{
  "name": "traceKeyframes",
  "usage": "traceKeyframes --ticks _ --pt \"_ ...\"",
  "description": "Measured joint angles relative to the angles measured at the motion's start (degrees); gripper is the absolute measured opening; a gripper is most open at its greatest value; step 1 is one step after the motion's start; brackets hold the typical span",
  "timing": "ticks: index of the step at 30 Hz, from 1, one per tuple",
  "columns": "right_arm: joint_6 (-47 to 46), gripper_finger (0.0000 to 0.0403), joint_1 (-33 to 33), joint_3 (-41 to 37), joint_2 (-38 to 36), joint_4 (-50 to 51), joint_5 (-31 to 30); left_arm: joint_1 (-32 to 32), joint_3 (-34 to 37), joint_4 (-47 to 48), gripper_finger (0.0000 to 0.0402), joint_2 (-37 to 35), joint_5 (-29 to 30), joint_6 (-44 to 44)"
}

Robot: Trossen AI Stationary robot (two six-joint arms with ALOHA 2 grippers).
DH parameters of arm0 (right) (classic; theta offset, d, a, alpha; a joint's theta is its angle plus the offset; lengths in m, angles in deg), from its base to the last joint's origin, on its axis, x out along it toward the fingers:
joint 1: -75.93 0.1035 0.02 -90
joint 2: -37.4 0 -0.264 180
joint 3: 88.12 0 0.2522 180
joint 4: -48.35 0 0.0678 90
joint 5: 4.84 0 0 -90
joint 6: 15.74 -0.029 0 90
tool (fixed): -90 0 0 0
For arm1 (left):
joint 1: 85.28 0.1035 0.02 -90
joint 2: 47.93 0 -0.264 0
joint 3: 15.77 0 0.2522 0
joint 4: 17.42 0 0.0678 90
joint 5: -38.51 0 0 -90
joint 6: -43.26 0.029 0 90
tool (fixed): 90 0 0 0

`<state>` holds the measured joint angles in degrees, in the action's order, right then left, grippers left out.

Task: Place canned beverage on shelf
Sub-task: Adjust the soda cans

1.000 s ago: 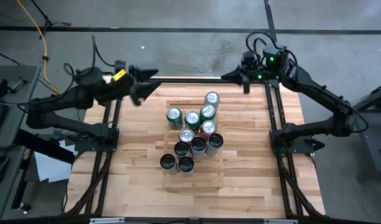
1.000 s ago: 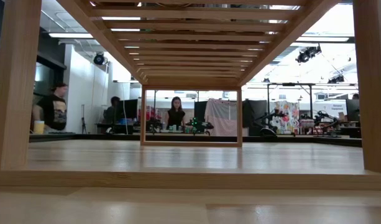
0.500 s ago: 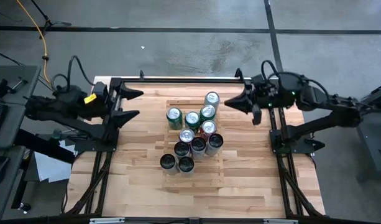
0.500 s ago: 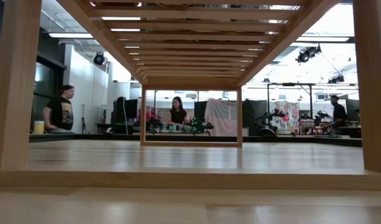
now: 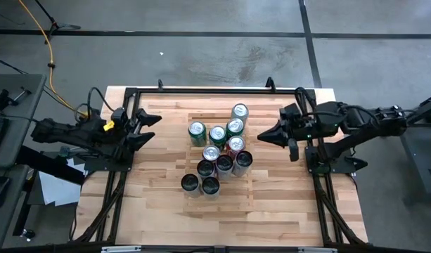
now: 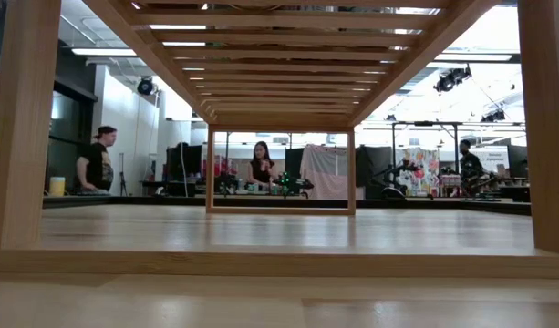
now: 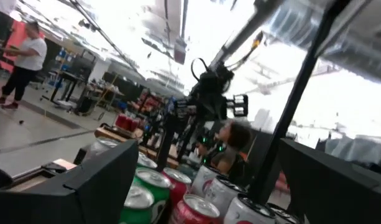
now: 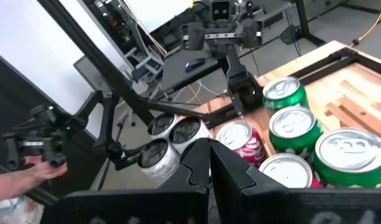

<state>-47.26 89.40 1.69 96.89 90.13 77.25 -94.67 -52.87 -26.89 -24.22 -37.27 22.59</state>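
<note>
Worktop [image 5: 271, 204] fills the middle of the high view, butcher-block, framed by dark rails. Shelf [image 5: 201, 116] sits centre frame, pale slats running left-right; in the low view its underside slats [image 6: 279, 55] span the top of the frame, so the camera looks under it.

Cans [image 5: 219, 158] stand on the shelf top in a tight cluster, centre of frame: green ones toward the top, silver and dark-topped ones toward the bottom, a red one [image 5: 235, 145] mid-cluster. All upright, many touching. Judged: packed close to leave slat room, so most of the task looks done.

Left arm is held high at left of frame, left pincer [image 5: 146, 126] spread wide, holding nothing, aimed right at the cluster, well apart from it. Right arm mirrors it at right of frame; right pincer [image 5: 268, 135] pressed together, empty, tip near the cluster but not touching. Right wrist view confirms the fingers [image 8: 199, 165] are closed with cans beyond. Judged: both held high at the sides to keep clear of the cans.

People [image 6: 97, 164] in the room behind, small, far.
</note>
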Motion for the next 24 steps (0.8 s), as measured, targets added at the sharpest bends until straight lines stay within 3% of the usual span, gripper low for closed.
traceKeyframes --ticks 8,15,24 --pt "-1.55 0.0 2.34 0.0 0.0 0.5 0.0 0.0 11.75 -10.88 0.0376 -6.57 4.16 -2.66" --pt "-2.36 0.0 4.14 0.0 -0.01 0.48 -0.34 0.0 16.72 -12.55 0.0373 -9.84 5.6 -3.25" --pt "-3.64 0.0 5.53 -0.02 -1.56 0.7 -1.43 0.0 22.78 -12.99 0.0306 -12.44 9.05 -3.44"
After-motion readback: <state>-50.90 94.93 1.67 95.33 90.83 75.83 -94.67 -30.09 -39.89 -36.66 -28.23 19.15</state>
